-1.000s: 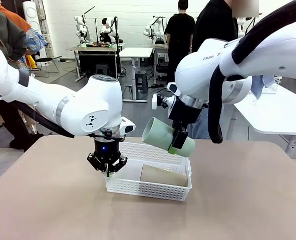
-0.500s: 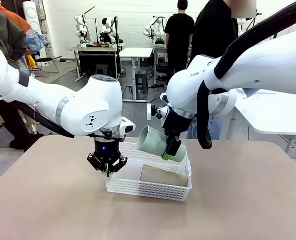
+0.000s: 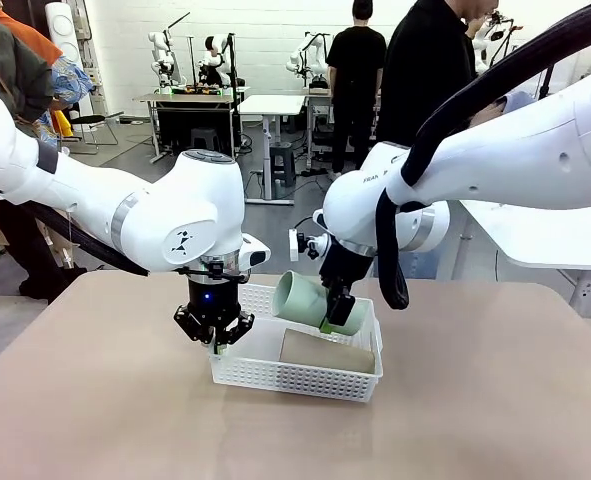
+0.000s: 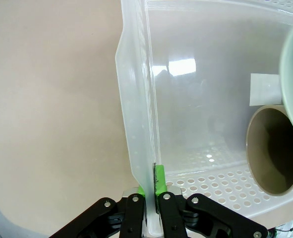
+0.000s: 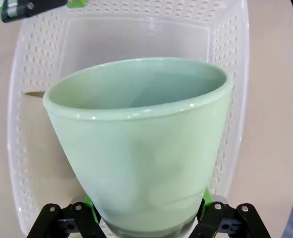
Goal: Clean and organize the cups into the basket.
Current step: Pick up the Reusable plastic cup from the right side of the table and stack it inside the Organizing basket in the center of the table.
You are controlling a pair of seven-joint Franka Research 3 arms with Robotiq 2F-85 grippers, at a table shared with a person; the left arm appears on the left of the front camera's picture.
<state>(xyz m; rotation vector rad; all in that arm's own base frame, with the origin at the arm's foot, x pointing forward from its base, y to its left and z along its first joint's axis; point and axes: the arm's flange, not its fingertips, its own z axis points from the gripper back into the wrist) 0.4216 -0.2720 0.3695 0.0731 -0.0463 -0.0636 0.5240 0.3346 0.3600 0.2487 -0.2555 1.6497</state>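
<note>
The white lattice basket (image 3: 305,377) sits mid-table. My left gripper (image 3: 213,335) is shut on its left wall (image 4: 136,124), green pads (image 4: 159,179) pinching the rim. One tan-brown cup (image 3: 325,352) lies on its side in the basket, its open mouth (image 4: 274,154) facing my left gripper. My right gripper (image 3: 339,306) is shut on the mint green cup (image 3: 310,298), held tilted just above the basket's right half with its mouth to the left. In the right wrist view the mint cup (image 5: 141,144) hangs over the basket floor (image 5: 136,39).
A person in black (image 3: 430,70) stands at the far side of the beige table (image 3: 495,400). A white table (image 3: 555,225) stands beyond the right edge. Bare tabletop surrounds the basket on all sides.
My right arm has carried the mint cup down and to the left, from above the basket's far right corner to just over its inside. The left gripper and basket have stayed put.
</note>
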